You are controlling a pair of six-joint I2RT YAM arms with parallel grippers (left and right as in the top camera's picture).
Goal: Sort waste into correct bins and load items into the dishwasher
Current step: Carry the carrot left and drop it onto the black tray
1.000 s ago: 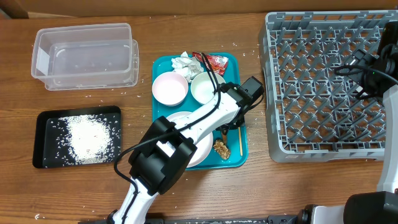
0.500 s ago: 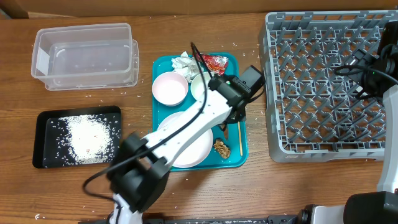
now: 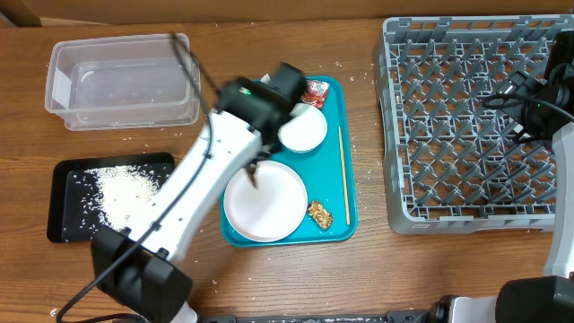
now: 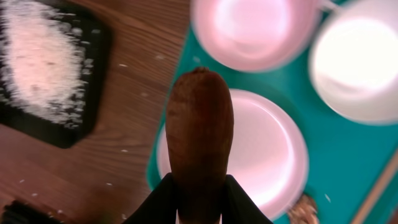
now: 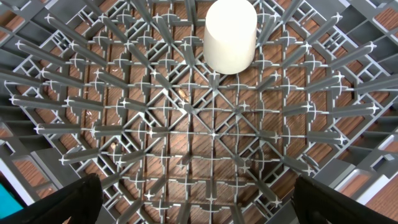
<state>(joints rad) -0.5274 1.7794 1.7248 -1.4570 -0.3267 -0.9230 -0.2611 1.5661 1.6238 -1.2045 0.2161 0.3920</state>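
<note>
My left gripper (image 4: 199,190) is shut on the brown sausage-shaped food piece (image 4: 200,130) and holds it above the left rim of the large white plate (image 3: 269,205); in the overhead view the gripper (image 3: 254,172) is over the teal tray. One bowl (image 3: 303,131) shows there; both bowls (image 4: 252,28) (image 4: 357,59) show in the left wrist view. The red wrapper (image 3: 315,92), the crumbly bit (image 3: 319,213) and the wooden stick (image 3: 343,175) lie on the tray. The napkin is hidden by the arm. My right gripper (image 5: 199,199) is open over the grey dish rack (image 3: 475,126), which holds the white cup (image 5: 231,34).
The clear tub (image 3: 121,81) stands at the back left. The black tray (image 3: 63,202) with white rice (image 3: 121,197) lies in front of it. The teal tray (image 3: 352,193) sits between them and the rack. Loose rice grains are scattered on the wooden table.
My left arm has swung left across the teal tray with the sausage piece in its fingers, from the tray's right side to the plate's left rim. The wooden stick is now uncovered.
</note>
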